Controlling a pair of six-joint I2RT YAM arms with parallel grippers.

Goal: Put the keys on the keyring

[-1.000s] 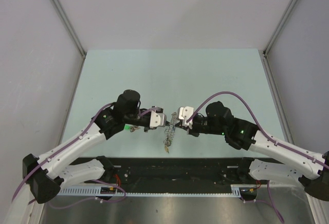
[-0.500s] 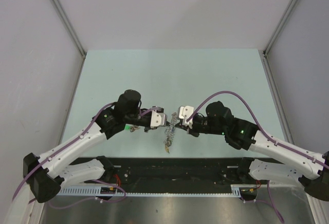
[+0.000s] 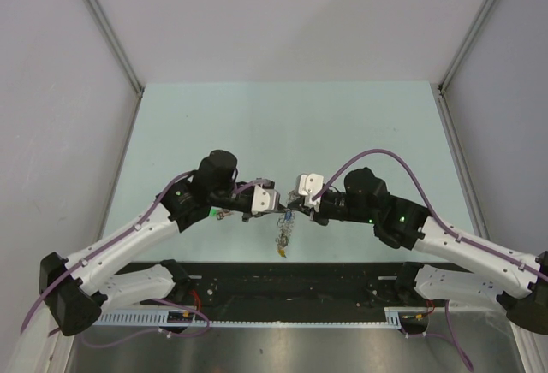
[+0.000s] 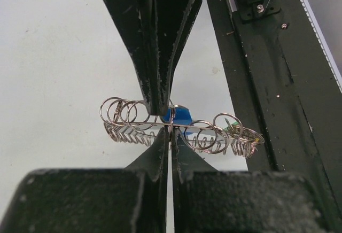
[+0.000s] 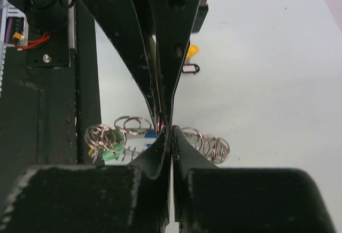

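- The top camera looks down from above and behind the arms (image 3: pixel 128 236) onto the whole worktop (image 3: pixel 282 116).
- The wrist cameras peer close along their own fingers (image 4: pixel 152 153), facing each other, and both take in the keyring (image 4: pixel 206 136).

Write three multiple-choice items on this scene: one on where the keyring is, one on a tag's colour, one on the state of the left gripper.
1. Where is the keyring?
A. held up between the left gripper and the right gripper
B. inside a drawer
C. on a wall hook

2. In the left wrist view, what colour is the tag right behind the ring's wire?
A. red
B. blue
C. white

3. How do the left gripper's fingers stand?
A. wide open
B. shut on the keyring
C. out of view

Answers: 1 A, the top view shows it between the two grippers; 2 B, the tag is plainly blue; 3 B, the fingers pinch the wire with no gap.
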